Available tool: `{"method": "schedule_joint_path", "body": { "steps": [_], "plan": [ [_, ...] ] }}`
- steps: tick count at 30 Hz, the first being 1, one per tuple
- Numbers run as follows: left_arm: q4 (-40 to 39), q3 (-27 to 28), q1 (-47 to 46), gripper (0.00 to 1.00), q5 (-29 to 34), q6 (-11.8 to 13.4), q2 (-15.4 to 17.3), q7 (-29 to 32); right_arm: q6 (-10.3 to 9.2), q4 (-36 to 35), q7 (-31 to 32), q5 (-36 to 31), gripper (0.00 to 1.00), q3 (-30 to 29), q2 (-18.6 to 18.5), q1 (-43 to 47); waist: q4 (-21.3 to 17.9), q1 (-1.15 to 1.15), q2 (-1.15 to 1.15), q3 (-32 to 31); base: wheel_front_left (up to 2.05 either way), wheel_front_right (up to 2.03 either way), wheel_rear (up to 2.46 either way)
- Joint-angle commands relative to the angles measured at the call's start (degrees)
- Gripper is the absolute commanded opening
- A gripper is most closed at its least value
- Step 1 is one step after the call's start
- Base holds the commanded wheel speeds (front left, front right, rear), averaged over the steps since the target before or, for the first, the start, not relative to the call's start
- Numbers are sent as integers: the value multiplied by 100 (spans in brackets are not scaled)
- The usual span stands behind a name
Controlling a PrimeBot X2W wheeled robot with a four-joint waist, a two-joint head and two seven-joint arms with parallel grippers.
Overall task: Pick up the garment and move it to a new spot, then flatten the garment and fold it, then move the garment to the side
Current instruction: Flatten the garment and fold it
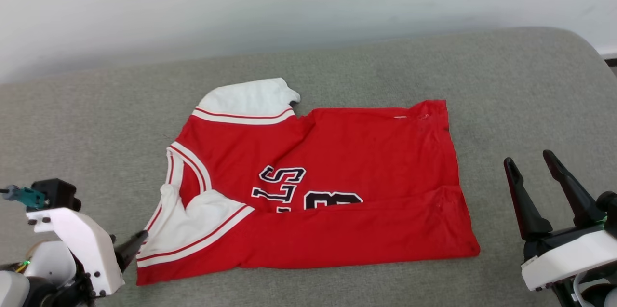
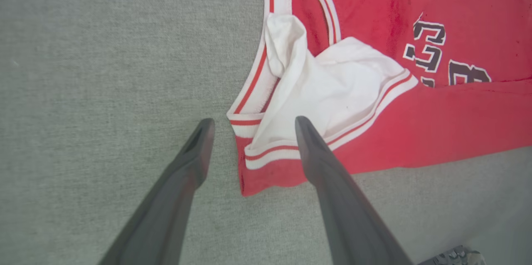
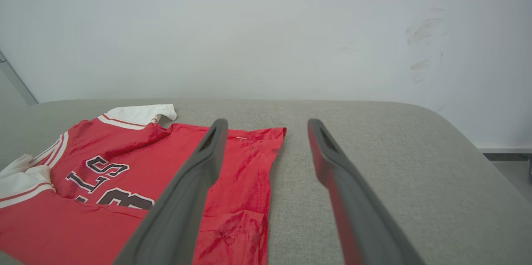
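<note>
L gripper (image 2: pixel 253 120) fingers apart, garment (image 2: pixel 415 132) corner between tips; R gripper (image 3: pixel 268 121) apart too, hem beside one finger. Risk: one-layer pinch may undo the fold.

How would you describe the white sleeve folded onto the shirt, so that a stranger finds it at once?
On the grey cushioned surface lies a red garment. At its near corner on the robot's left, beside the left gripper, one white sleeve is folded onto the red body. The other white sleeve sticks out flat past the far edge instead.
</note>
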Motion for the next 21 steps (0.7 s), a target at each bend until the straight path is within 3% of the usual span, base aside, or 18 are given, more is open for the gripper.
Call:
{"method": "schedule_joint_path", "body": {
  "steps": [1, 8, 11, 12, 15, 21],
  "plan": [
    [-32, -7, 49, 100, -43, 45, 20, 62, -4, -15, 30, -7, 100, -12, 51, -13, -102, 1, 0, 139, 0, 0, 0],
    [185, -121, 233, 100, -279, 254, -55, 499, -4, 42, -3, 74, 100, 55, 161, -151, -317, 1, 0, 508, 0, 0, 0],
    [446, -258, 288, 100, -417, 246, -253, 641, -4, 82, 7, 197, 100, 17, 167, -231, -365, 1, 0, 614, 0, 0, 0],
    [521, -304, 306, 60, -446, 227, -328, 648, -4, 109, 51, 235, 100, -1, 162, -220, -374, 1, 0, 641, 0, 0, 0],
    [715, -416, 304, 0, -498, 113, -580, 522, -4, 153, 199, 421, 100, -72, 98, -224, -345, 1, 0, 669, 0, 0, 0],
    [884, -472, 186, 0, -352, -51, -761, 179, -4, 323, 1054, 987, 100, -182, -236, -237, -132, 1, 0, 545, 0, 0, 0]
  ]
}}
